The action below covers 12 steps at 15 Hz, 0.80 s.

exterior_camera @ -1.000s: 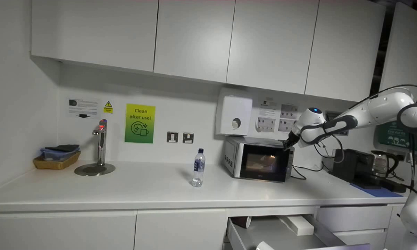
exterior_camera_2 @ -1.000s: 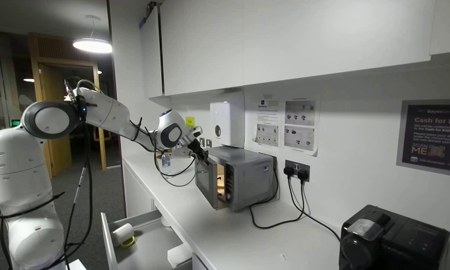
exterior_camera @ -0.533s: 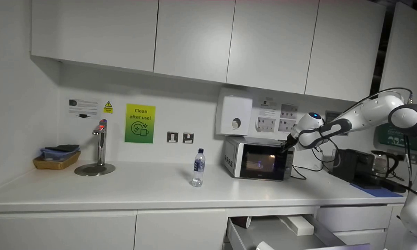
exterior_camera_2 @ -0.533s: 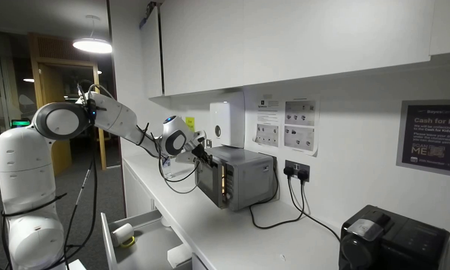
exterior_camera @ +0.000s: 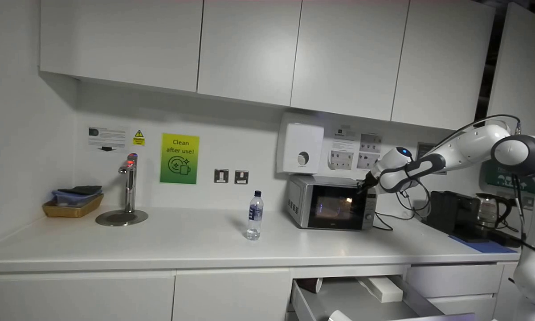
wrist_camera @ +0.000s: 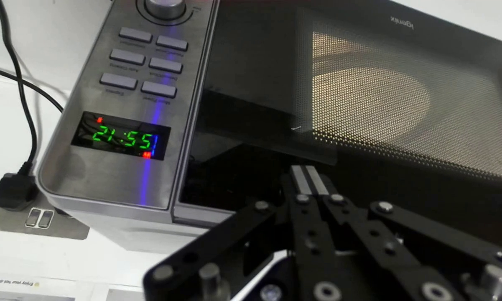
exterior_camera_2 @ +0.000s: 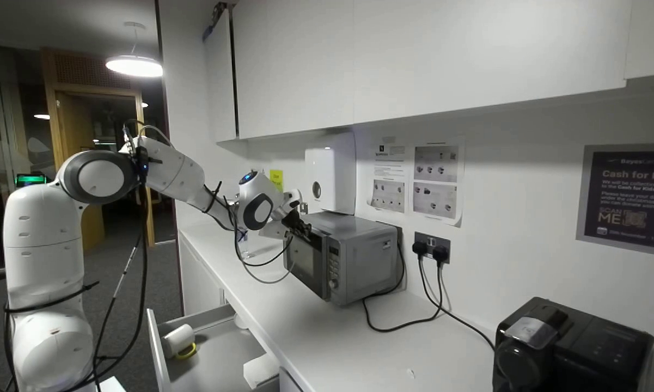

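My gripper (wrist_camera: 308,179) is shut, its two fingertips pressed side by side with nothing between them. It is at the upper part of the dark microwave door (wrist_camera: 251,92), near the door's edge by the control panel (wrist_camera: 87,167). The fingertips are touching or very close to the glass; I cannot tell which. In both exterior views the gripper (exterior_camera: 361,186) (exterior_camera_2: 306,233) is at the top front of the silver microwave (exterior_camera: 299,203) (exterior_camera_2: 367,267). The door looks flush with the body. A round plate shows through the mesh window, and the panel reads 21:55.
A water bottle (exterior_camera: 255,216) stands upright on the counter (exterior_camera: 182,236). Below, a drawer (exterior_camera_2: 223,348) is pulled out, holding a white mug (exterior_camera_2: 178,340) and a white box (exterior_camera_2: 261,371). A black coffee machine (exterior_camera_2: 572,348), power cables (exterior_camera_2: 370,321) and a tap (exterior_camera: 130,187) are also there.
The microwave door has swung from partly open to flush with the body, and the lit gap at its edge is gone. The arm moved toward the microwave with the door.
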Each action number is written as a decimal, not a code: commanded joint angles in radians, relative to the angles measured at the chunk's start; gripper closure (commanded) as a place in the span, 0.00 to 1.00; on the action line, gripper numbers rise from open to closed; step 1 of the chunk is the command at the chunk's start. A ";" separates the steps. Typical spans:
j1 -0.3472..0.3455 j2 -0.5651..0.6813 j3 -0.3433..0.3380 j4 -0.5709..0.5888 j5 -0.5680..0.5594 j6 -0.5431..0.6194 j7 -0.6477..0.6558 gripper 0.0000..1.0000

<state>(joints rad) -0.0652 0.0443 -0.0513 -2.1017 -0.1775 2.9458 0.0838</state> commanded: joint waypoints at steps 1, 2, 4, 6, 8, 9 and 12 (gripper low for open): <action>0.002 0.019 -0.001 0.024 0.053 0.037 -0.061 1.00; 0.002 0.019 -0.001 0.026 0.059 0.036 -0.067 1.00; 0.001 0.020 -0.003 0.027 0.068 0.037 -0.078 1.00; -0.001 0.022 -0.004 0.028 0.076 0.040 -0.089 1.00; -0.002 0.028 -0.004 0.030 0.084 0.048 -0.097 1.00; -0.003 0.030 -0.003 0.031 0.094 0.052 -0.108 1.00; -0.012 0.041 0.005 0.038 0.143 0.062 -0.170 1.00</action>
<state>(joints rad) -0.0634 0.0456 -0.0494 -2.1014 -0.0905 2.9483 -0.0071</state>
